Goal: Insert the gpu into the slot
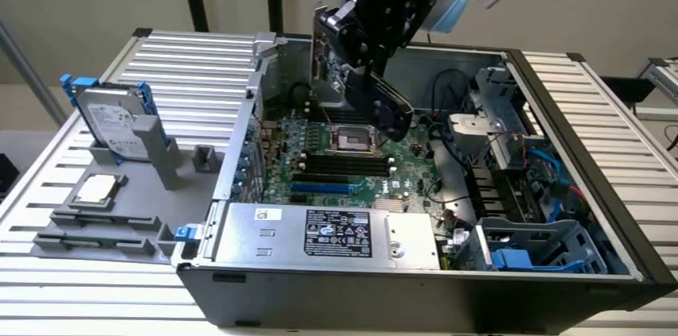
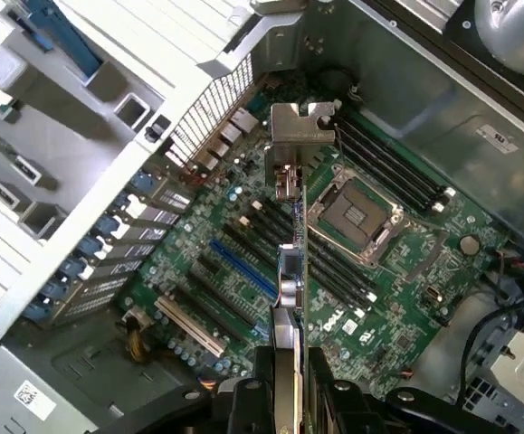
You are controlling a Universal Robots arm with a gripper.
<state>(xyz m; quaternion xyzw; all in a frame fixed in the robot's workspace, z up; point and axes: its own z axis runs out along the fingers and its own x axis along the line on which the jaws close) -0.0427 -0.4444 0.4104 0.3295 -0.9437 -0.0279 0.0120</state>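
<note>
One card, one grip: your end effector (image 2: 289, 384) is closed on the gpu (image 2: 289, 271), a finger on each flat face, pinching it near one end. The card hangs in the air inside the open case (image 1: 424, 304), above the motherboard (image 2: 406, 298) and clear of it, touching nothing but the fingers.

Expect it to handle as a stiff, fairly light board, with no sag showing along its length. Treat it as fragile all the same. The glossy shroud is probably slippery under the pads, and the connector edge is thin (the sort of edge that chips or bends pins if it lands crooked). The broad flat faces are the sensible place to hold it, as you do now, keeping off the connector edge and off the metal bracket (image 2: 300, 127).

In the wrist view the card is edge-on. Its long axis runs away from the end effector, and the bracket end points toward the perforated rear wall of the case. In the exterior view it slants: the far end sits high and the end in the grip dips toward the board, near the processor socket (image 2: 352, 212).

That bright-blue slot (image 2: 242, 268) lies beside the card's line and well apart from it, and in the wrist view the two lines do not look parallel. By my judgement the card is neither level nor squared to the slot.
</note>
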